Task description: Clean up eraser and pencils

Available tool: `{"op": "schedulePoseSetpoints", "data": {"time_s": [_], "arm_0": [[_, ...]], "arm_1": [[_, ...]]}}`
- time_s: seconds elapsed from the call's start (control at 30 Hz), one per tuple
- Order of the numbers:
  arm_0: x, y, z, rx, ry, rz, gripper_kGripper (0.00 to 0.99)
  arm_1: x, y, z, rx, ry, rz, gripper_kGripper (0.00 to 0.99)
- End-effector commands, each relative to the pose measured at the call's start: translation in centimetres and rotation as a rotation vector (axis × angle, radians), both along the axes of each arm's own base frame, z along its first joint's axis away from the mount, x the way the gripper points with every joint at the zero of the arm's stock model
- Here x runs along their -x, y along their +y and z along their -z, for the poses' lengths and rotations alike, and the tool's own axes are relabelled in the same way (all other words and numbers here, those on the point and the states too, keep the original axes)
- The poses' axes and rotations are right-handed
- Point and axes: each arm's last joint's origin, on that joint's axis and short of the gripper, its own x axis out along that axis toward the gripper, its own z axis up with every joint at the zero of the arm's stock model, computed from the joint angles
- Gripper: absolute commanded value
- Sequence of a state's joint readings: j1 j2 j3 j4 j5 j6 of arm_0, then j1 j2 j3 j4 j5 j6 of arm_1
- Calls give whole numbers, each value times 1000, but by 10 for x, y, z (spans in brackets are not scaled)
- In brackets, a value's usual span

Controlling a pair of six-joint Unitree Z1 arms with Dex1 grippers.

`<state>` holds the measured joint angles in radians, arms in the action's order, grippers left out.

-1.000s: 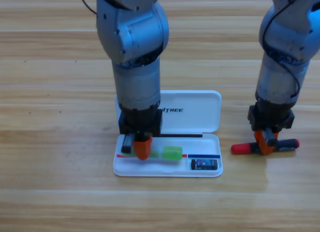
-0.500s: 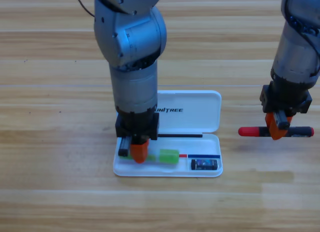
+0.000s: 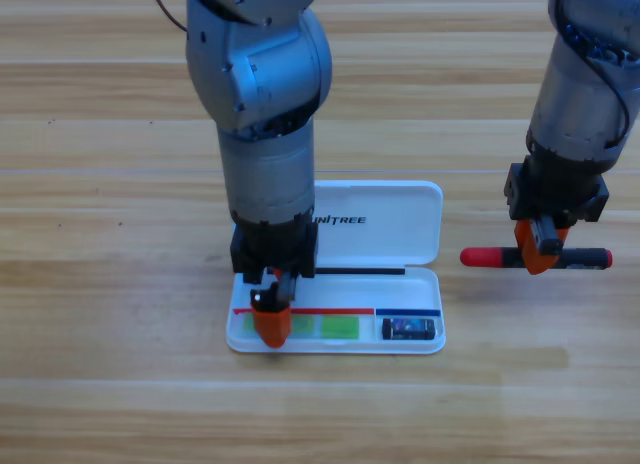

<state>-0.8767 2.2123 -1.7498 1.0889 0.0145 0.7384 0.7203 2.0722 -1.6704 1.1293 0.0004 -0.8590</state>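
Right gripper [image 3: 541, 252] at right, jaws pinching the stiff, light black pencil with red ends [image 3: 536, 256] mid-shaft, nicely balanced. Left gripper [image 3: 271, 319] in the white plastic case [image 3: 400, 229], jaws unclear.

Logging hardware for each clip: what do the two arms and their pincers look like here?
Both arms are glossy silver-grey, built of rounded cylindrical segments. Each ends in a boxy black wrist block carrying the pincer, with orange jaws: the left pincer and the right pincer. A thin black cable runs along the right arm's lower segment, and another shows at the left arm's top edge. No markings visible.
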Motion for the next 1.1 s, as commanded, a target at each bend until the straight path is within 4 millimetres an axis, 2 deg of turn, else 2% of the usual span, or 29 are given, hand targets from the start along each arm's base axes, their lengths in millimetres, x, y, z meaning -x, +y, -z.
{"op": "schedulePoseSetpoints", "data": {"time_s": [0.03, 0.13, 0.23, 0.4, 0.53, 0.7, 0.8, 0.9, 1.1], "arm_0": [[7, -2, -7, 10, -5, 8, 990], [11, 3, -30, 23, -19, 8, 990], [22, 18, -66, 51, -55, 23, 990], [31, 74, -135, 124, -134, -12, 989], [29, 123, -165, 162, -188, -65, 989], [25, 170, -177, 200, -198, -119, 989], [22, 188, -177, 212, -188, -142, 989], [19, 201, -174, 229, -174, -158, 989], [13, 212, -163, 256, -142, -172, 989]], "arm_1": [[15, 17, -1, 2, 18, -43, 0], [16, 29, 2, 7, 23, -50, 0], [17, 44, 4, 6, 20, -65, 0], [20, 73, 7, 10, 25, -92, 0], [19, 96, 16, 17, 29, -110, 0], [16, 123, 35, 28, 33, -125, 0], [12, 136, 45, 30, 25, -130, 0], [10, 144, 52, 33, 18, -131, 0], [6, 153, 60, 36, 14, -131, 0]]}}
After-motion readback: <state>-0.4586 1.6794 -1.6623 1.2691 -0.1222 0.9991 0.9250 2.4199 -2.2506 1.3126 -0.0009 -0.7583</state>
